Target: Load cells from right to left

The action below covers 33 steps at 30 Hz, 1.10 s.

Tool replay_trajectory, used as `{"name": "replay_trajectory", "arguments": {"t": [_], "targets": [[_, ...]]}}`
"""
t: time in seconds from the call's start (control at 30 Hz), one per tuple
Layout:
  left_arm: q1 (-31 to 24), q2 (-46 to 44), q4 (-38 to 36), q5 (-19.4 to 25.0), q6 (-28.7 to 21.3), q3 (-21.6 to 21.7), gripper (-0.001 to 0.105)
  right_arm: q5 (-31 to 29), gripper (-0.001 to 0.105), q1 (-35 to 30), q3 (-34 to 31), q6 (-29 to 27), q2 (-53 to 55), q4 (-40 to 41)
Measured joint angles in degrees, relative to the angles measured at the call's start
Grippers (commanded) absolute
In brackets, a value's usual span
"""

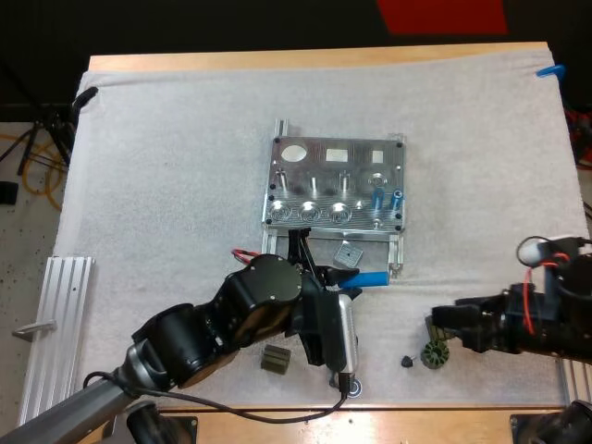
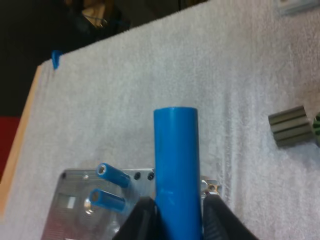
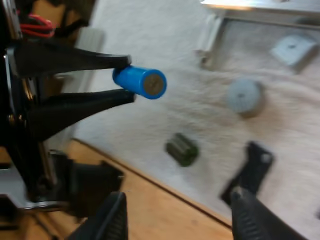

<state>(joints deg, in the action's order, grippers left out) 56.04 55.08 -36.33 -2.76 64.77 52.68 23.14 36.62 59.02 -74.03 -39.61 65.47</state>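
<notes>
The metal fixture point(image 1: 324, 176) lies mid-mat, with two blue cylinders point(image 1: 388, 198) upright in its right-hand holes; they also appear over the fixture point(image 2: 65, 200) as two cylinders point(image 2: 111, 176). My left gripper point(image 1: 344, 282) is shut on a third blue cylinder point(image 1: 367, 277) just in front of the fixture. The cylinder point(image 2: 176, 165) stands between the gripper's point(image 2: 176, 210) black fingers. My right gripper point(image 1: 442, 324) is open at the mat's front right, beside a dark gear-like part point(image 1: 435, 353). Its fingers point(image 3: 114, 217) stand wide apart, facing the held cylinder point(image 3: 141, 82).
A dark ribbed part point(image 1: 275, 358) lies near the front edge, under my left arm. A grey square part point(image 1: 348, 252) sits by the fixture's front. A small black piece point(image 1: 406, 361) lies beside the gear part. An aluminium rail point(image 1: 55, 314) runs along the left.
</notes>
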Motion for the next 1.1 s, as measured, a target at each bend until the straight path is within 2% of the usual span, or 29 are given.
{"name": "replay_trajectory", "arguments": {"t": [0.17, 0.33, 0.47, 1.1], "targets": [[0.0, -0.9, 0.0, -0.9, 0.2, 0.0, 0.000, 5.6, 0.047, 0.0, -4.0, 3.2, -0.2, -6.9], [0.0, -0.9, 0.0, -3.0, 0.3, 0.0, 0.000, 7.3, 0.047, 0.0, -4.5, 3.8, -2.6, -11.0], [0.0, -0.9, 0.0, -3.1, 0.3, 0.0, 0.000, 8.5, 0.047, 0.0, -4.5, 4.0, -5.7, -14.4], [0.0, -0.9, 0.0, -3.1, 0.3, 0.0, 0.000, 13.1, 0.047, 0.0, -4.6, 4.4, -13.3, -20.3]]}}
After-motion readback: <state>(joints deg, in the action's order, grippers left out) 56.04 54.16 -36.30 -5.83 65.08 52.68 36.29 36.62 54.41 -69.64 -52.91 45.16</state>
